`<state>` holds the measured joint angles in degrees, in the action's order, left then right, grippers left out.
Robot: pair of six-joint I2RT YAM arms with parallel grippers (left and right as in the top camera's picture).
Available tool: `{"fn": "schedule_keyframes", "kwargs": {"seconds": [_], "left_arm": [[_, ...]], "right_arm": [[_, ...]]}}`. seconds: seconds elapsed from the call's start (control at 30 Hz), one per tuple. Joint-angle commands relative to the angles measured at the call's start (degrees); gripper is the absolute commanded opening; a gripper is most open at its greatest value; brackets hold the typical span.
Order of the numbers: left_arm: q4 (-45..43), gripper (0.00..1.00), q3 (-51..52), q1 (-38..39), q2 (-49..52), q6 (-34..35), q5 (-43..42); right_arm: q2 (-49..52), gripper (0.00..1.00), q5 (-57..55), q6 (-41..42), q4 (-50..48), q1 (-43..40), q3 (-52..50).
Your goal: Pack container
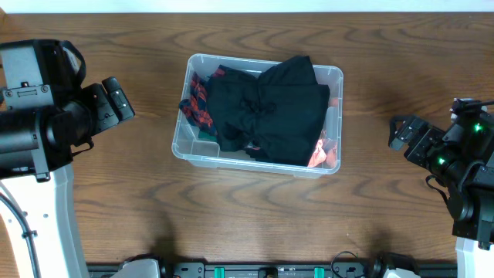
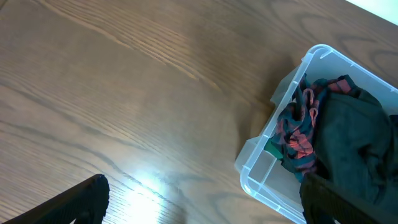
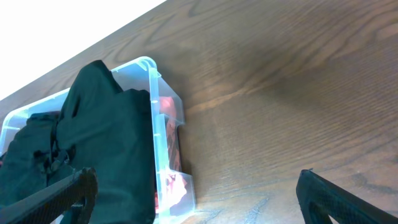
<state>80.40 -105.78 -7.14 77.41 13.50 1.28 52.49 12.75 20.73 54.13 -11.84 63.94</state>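
Observation:
The clear plastic container (image 1: 193, 150) stands at the middle of the wooden table. It holds a black garment (image 1: 270, 108) piled above the rim, a red and dark plaid cloth (image 1: 199, 99) at its left end and an orange-red item (image 1: 324, 153) at its right end. It also shows in the left wrist view (image 2: 261, 165) and the right wrist view (image 3: 166, 99). My left gripper (image 1: 117, 99) is open and empty, left of the container. My right gripper (image 1: 405, 135) is open and empty, to its right.
The table's far edge shows along the top of the overhead view. A dark rail (image 1: 255, 270) with fittings runs along the table's front edge. The arm bases stand at the front edge, left and right of the middle.

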Motion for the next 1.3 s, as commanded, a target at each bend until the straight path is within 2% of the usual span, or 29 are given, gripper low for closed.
{"fn": "schedule_keyframes", "kwargs": {"seconds": [0.0,0.77,0.83,1.07,1.27], "left_arm": [[0.15,0.98,0.26,-0.35,-0.42,-0.07,0.0],[0.15,0.98,0.26,-0.35,-0.42,-0.09,0.0],[0.15,0.98,0.26,-0.35,-0.42,-0.07,0.0],[0.15,0.98,0.26,-0.35,-0.42,-0.07,0.0],[0.15,0.98,0.26,-0.35,-0.42,-0.07,0.0]], "right_arm": [[0.02,0.99,-0.55,-0.63,-0.07,-0.52,0.13],[-0.11,0.99,-1.16,-0.81,0.52,-0.48,-0.17],[-1.25,0.99,-4.11,-3.34,0.5,0.04,-0.35],[-14.03,0.99,-2.6,-24.81,-6.62,7.85,-7.91],[-30.84,0.99,-1.95,-27.65,-6.82,9.35,-23.47]]}}
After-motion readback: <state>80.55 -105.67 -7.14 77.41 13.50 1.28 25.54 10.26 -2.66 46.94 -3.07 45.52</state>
